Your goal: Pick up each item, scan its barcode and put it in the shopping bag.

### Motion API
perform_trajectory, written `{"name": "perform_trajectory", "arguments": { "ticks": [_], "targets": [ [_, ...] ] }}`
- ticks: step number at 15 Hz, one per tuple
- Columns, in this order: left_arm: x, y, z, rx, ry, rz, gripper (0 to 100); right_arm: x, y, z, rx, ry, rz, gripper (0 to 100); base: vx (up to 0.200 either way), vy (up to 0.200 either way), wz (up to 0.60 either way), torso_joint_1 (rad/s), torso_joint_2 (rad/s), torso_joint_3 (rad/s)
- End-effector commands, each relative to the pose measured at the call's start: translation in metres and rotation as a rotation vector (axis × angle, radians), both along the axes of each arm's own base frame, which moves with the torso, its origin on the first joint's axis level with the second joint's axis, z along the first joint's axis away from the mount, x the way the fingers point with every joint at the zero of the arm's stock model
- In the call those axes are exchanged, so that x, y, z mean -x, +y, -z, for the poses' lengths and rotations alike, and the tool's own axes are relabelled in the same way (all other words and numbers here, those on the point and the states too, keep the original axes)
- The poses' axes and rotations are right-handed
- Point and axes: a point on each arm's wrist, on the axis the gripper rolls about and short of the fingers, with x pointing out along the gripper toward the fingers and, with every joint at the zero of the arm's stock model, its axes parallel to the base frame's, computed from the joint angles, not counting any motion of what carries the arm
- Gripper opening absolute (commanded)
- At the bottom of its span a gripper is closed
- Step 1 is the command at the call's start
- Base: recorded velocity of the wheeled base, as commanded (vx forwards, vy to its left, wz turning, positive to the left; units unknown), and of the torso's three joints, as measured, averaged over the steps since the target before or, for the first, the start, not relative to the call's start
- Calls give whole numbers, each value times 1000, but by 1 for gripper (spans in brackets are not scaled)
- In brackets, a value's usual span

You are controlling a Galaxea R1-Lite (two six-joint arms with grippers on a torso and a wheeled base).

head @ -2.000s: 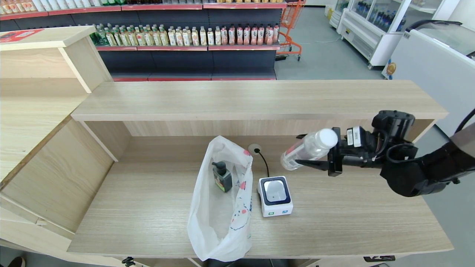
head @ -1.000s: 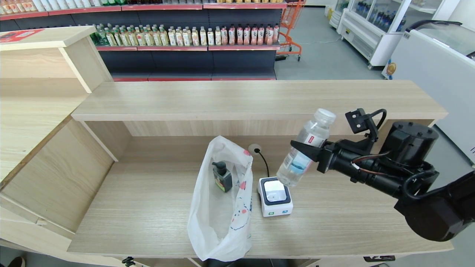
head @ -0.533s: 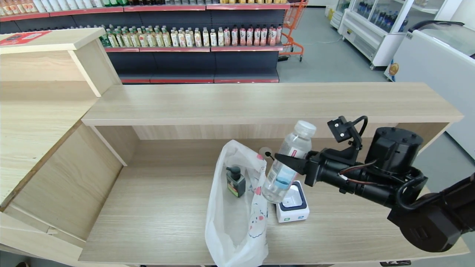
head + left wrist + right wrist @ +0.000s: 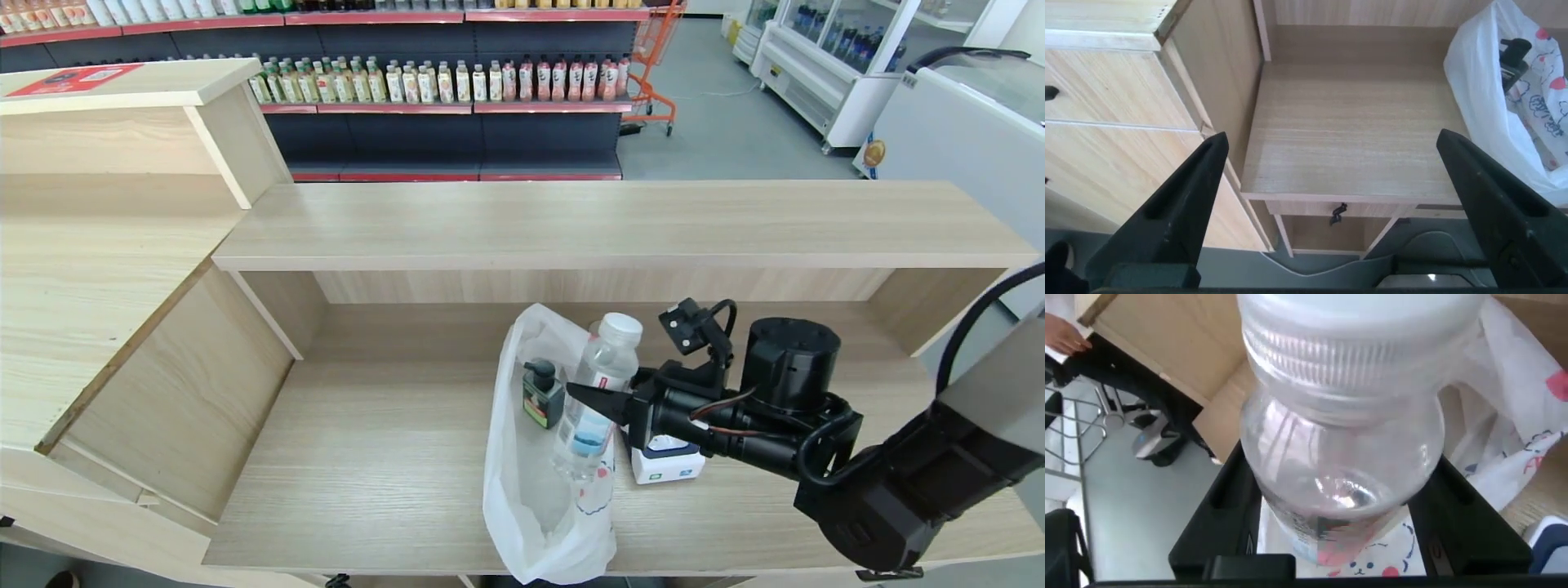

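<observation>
The right gripper (image 4: 592, 394) clamps a clear water bottle (image 4: 608, 351) around its middle. The bottle stands nearly upright with its base dipped into the open mouth of the white shopping bag (image 4: 522, 498) at the counter's (image 4: 367, 457) front edge, likely so it lands standing beside the dark pump bottle (image 4: 543, 396) already inside. The right arm reaches in level from the counter's right end and crosses above the scanner (image 4: 665, 464), which sits just beside the bag. The left gripper (image 4: 1333, 139) hovers by the counter's front left corner, jaws spread wide and empty.
</observation>
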Motion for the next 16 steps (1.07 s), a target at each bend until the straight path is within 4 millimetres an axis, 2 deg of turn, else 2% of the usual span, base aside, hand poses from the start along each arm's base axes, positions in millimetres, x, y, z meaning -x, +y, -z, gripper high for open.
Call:
{"name": "perform_trajectory", "arguments": {
  "ticks": [1, 7, 11, 16],
  "targets": [
    [0, 0, 0, 0, 0, 0, 100, -8, 6, 36, 75, 0, -10, 0, 0, 0, 0, 0, 0, 0],
    [0, 0, 0, 0, 0, 0, 100, -23, 24, 78, 253, -183, -39, 0, 0, 0, 0, 0, 0, 0],
    [0, 0, 0, 0, 0, 0, 100, -38, 34, 96, 309, -235, 9, 0, 0, 0, 0, 0, 0, 0],
    [0, 0, 0, 0, 0, 0, 100, -36, 34, 103, 356, -276, -5, 0, 0, 0, 0, 0, 0, 0]
  ]
}}
